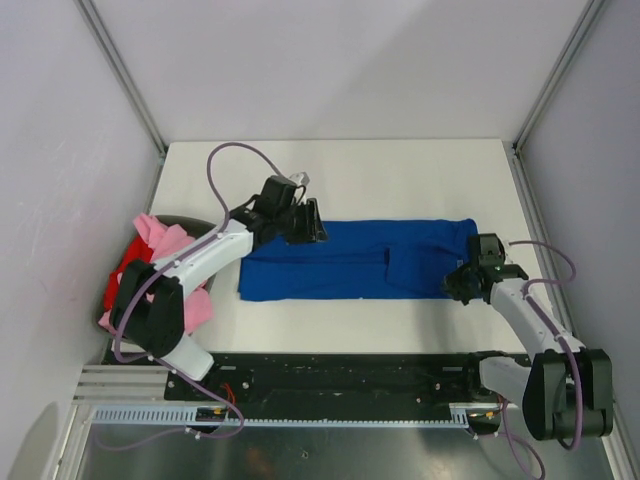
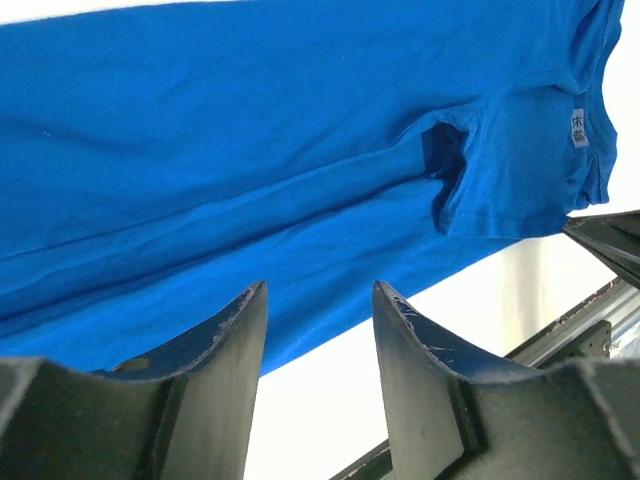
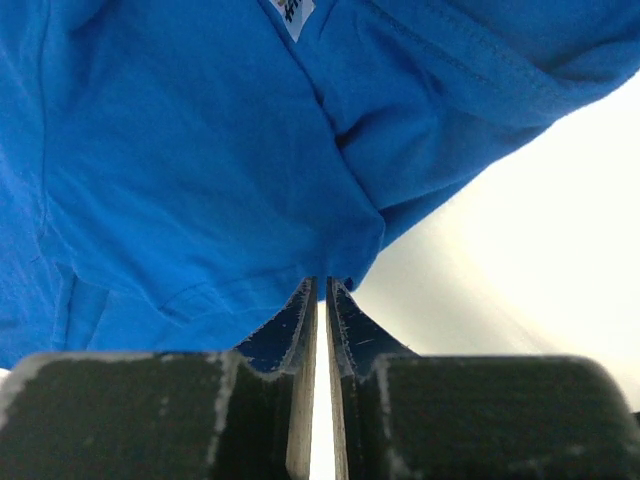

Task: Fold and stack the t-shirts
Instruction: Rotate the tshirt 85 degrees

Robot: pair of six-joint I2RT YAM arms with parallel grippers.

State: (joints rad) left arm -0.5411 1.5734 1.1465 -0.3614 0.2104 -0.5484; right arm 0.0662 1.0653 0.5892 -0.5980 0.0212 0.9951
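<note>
Mid-desk, the blue t-shirt [image 1: 350,262] lies part-folded, right gripper [image 3: 322,287] pinching its corner, left gripper [image 2: 320,295] half-open above; pink t-shirt [image 1: 160,236] and red t-shirt [image 1: 124,276] lie heaped, unfolded.

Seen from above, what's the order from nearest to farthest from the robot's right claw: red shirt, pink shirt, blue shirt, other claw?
From the right gripper:
1. the blue t-shirt, its right corner at the fingertips.
2. the left gripper, over the shirt's upper left.
3. the pink t-shirt, at the table's left edge.
4. the red t-shirt, leftmost, beside the pink.
</note>
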